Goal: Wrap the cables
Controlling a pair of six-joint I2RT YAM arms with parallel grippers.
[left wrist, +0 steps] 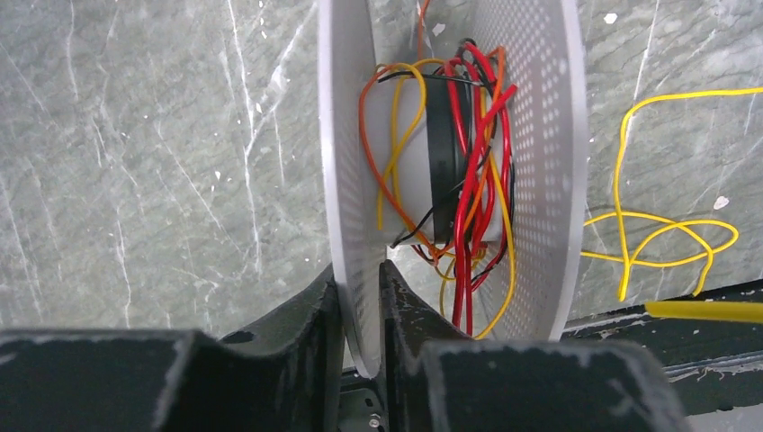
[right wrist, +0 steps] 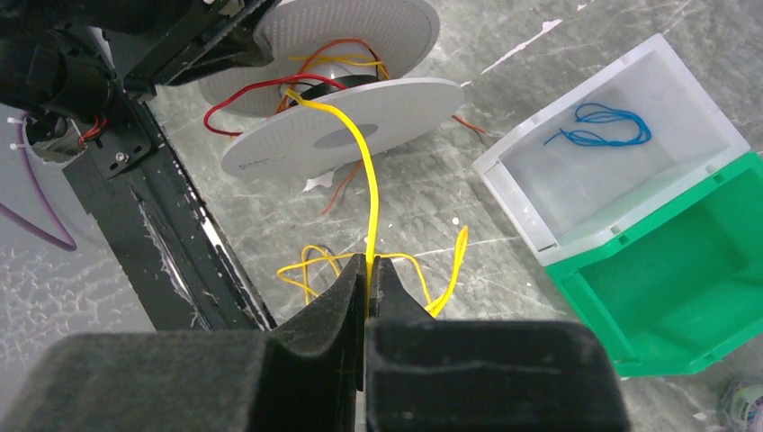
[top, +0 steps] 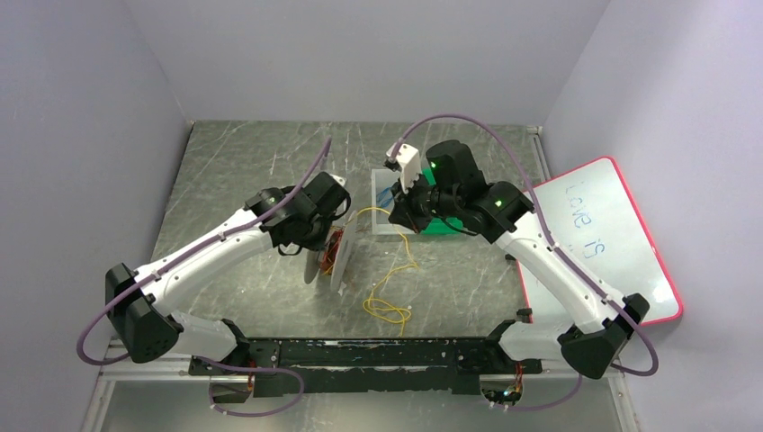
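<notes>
My left jaws pinched one flange of the white spool (left wrist: 540,90); red, orange and yellow cables (left wrist: 468,180) sat tangled around its hub. My right jaws clamped one yellow cable (right wrist: 369,198), its slack looped on the counter (left wrist: 135,180).

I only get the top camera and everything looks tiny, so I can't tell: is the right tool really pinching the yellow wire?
Observer: Yes. The right wrist view shows the right tool shut on the yellow cable, which runs up to the spool.
Operator: What's in the white box?
Observer: A small blue wire coil lies in the white bin.
Operator: And how does the left tool hold the spool?
Observer: The left tool has one flange rim between its fingers; red, orange and yellow cables loop loosely around the black hub.
</notes>
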